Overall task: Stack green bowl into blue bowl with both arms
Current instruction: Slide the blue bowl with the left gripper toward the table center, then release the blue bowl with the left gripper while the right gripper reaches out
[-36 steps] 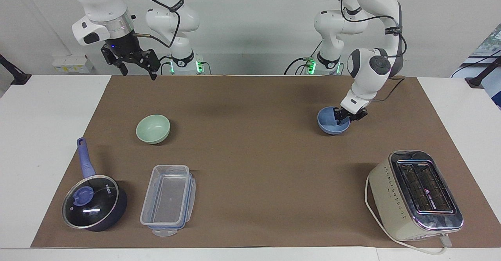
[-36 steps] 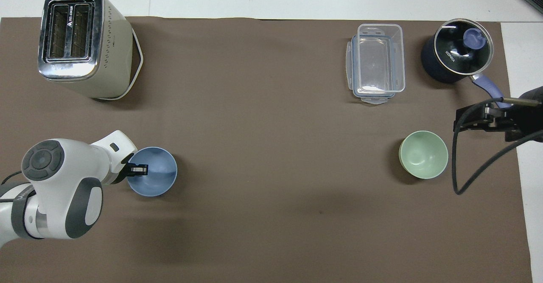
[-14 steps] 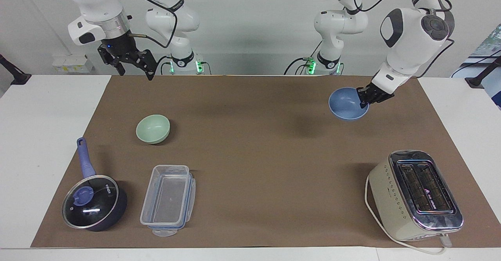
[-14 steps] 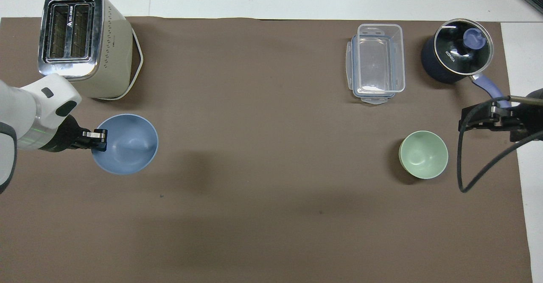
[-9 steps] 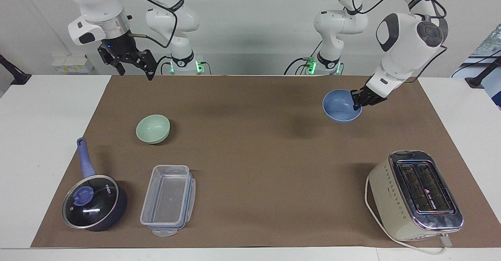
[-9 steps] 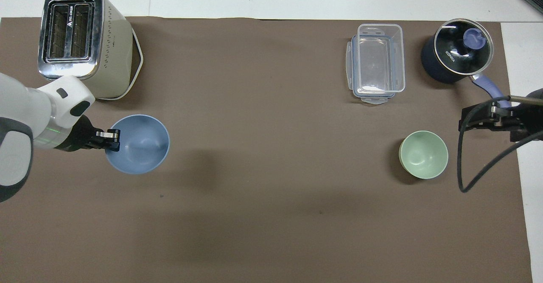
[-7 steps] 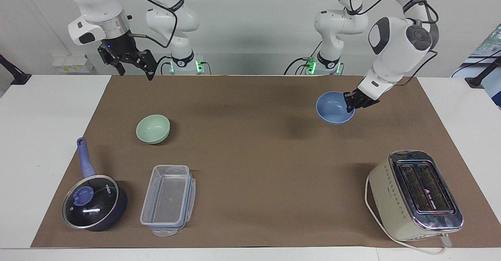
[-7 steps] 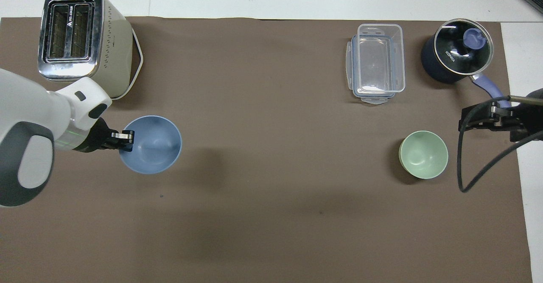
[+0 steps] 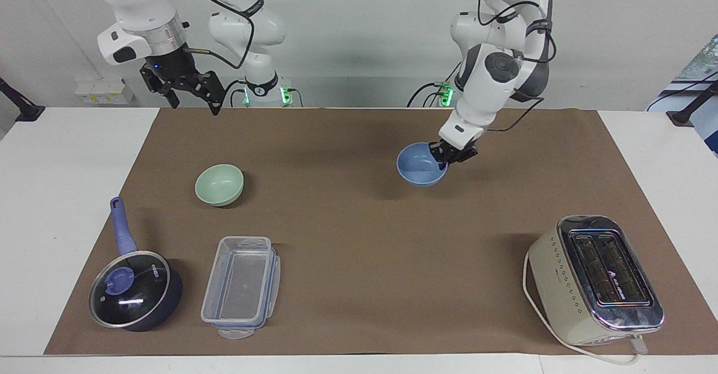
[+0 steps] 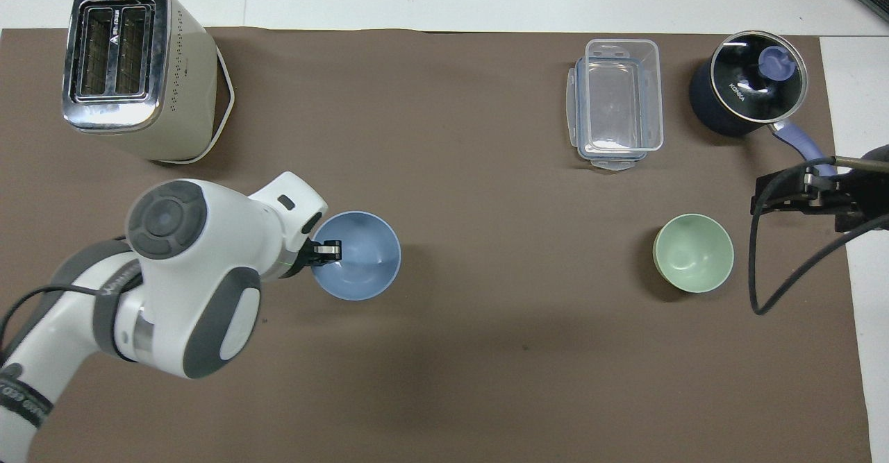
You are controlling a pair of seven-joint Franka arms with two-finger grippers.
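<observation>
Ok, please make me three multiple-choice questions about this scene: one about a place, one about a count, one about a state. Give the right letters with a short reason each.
1. Where is the green bowl?
A. in the clear container
B. on the brown mat, nearer to the robots than the clear container
C. on the toaster

2. How many bowls are in view?
A. one
B. two
C. three

3. What is the state of the blue bowl?
A. gripped at its rim by the left gripper
B. stacked in the green bowl
C. upside down on the mat

Answers:
1 B: it sits alone on the mat, higher in the facing view than the container.
2 B: only one green and one blue.
3 A: the fingers close on its rim, opening upward; the right gripper waits apart.
</observation>
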